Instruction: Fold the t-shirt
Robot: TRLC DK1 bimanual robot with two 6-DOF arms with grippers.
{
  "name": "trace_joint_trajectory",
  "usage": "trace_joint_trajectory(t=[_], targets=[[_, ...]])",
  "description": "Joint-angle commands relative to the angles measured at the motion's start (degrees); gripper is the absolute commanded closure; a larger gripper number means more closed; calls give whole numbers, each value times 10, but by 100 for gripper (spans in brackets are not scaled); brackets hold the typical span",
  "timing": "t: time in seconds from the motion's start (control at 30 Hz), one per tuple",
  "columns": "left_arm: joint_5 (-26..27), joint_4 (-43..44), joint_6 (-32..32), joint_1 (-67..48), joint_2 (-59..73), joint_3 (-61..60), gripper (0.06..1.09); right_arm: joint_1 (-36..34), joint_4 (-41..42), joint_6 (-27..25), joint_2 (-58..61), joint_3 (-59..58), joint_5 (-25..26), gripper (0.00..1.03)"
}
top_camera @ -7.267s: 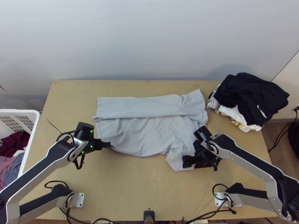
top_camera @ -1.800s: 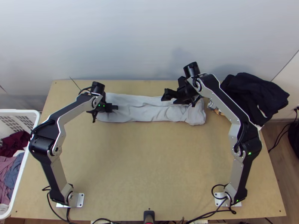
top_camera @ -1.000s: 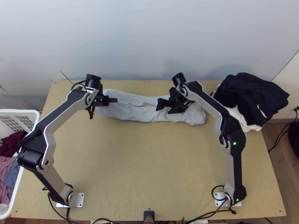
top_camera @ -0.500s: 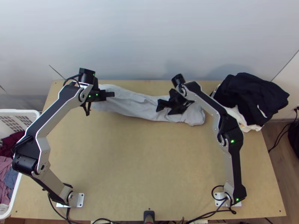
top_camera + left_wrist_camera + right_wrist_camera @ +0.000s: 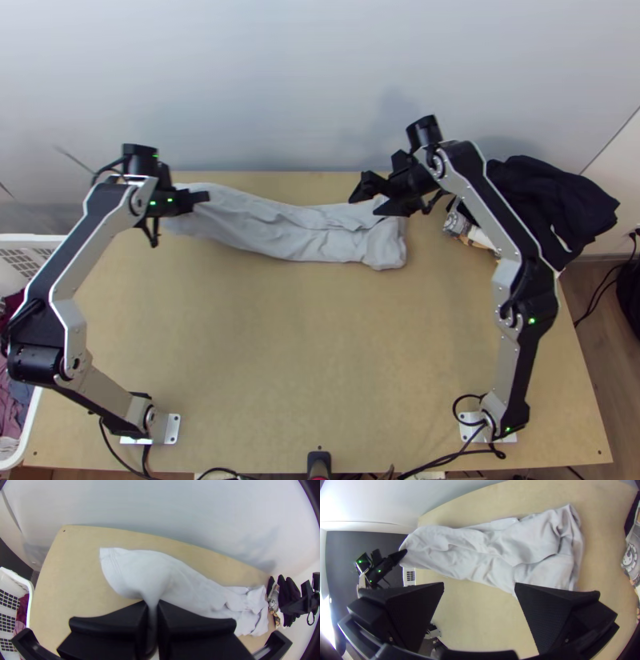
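In the top view my left gripper [image 5: 198,198] is above the table's far left part, shut on the left end of the light grey t-shirt [image 5: 296,232]. The shirt lies as a long folded strip along the far side, its left end lifted. In the left wrist view pinched cloth runs between the fingers of my left gripper [image 5: 152,608], and the shirt [image 5: 196,590] stretches away from it. Over the strip's right end my right gripper [image 5: 366,200] stands open. The right wrist view has my right gripper [image 5: 479,586] with its fingers wide apart, above the wrinkled shirt [image 5: 493,553].
Dark and white clothes [image 5: 560,204] are heaped at the table's far right corner, partly behind the right arm. A white laundry basket [image 5: 24,432] with clothes stands off the left edge. The table [image 5: 304,360] has bare wood across its near half.
The shirt went from a broader spread to a narrow strip. Lately my left gripper has moved left with its end, and the strip has slid left. My right gripper has shifted up and right from the cloth.
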Motion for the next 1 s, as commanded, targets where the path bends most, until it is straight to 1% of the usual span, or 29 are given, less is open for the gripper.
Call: trace_joint_trajectory(t=[0.0,0.07,0.17,0.33,0.37,0.53,0.6,0.63,0.7,0.87,0.97], targets=[[46,0,24,86,-27,-21,104,-27,-13,3,-60,-10,-8,4],[61,-2,24,103,-34,-26,104,-39,-13,3,-72,-23,-8,4],[64,-2,24,103,-45,-27,104,-55,-13,1,-87,-42,-7,4],[68,-1,2,60,-53,2,104,-57,-12,-11,-104,-70,0,4],[69,-1,-3,49,-51,11,104,-55,-9,-11,-108,-71,10,4],[62,0,-25,-26,-39,38,104,-27,9,-15,-132,-71,107,4],[57,0,-31,-57,-29,45,104,-23,16,-15,-140,-72,132,4],[46,2,-32,-75,-24,50,104,-20,16,-15,-143,-72,141,4],[42,7,-37,-102,-13,59,104,-18,16,-17,-152,-76,159,4],[28,7,-42,-170,17,96,104,-16,28,-27,-182,-134,179,4],[20,7,-42,-208,38,118,104,-22,42,-28,-197,-172,181,4]])
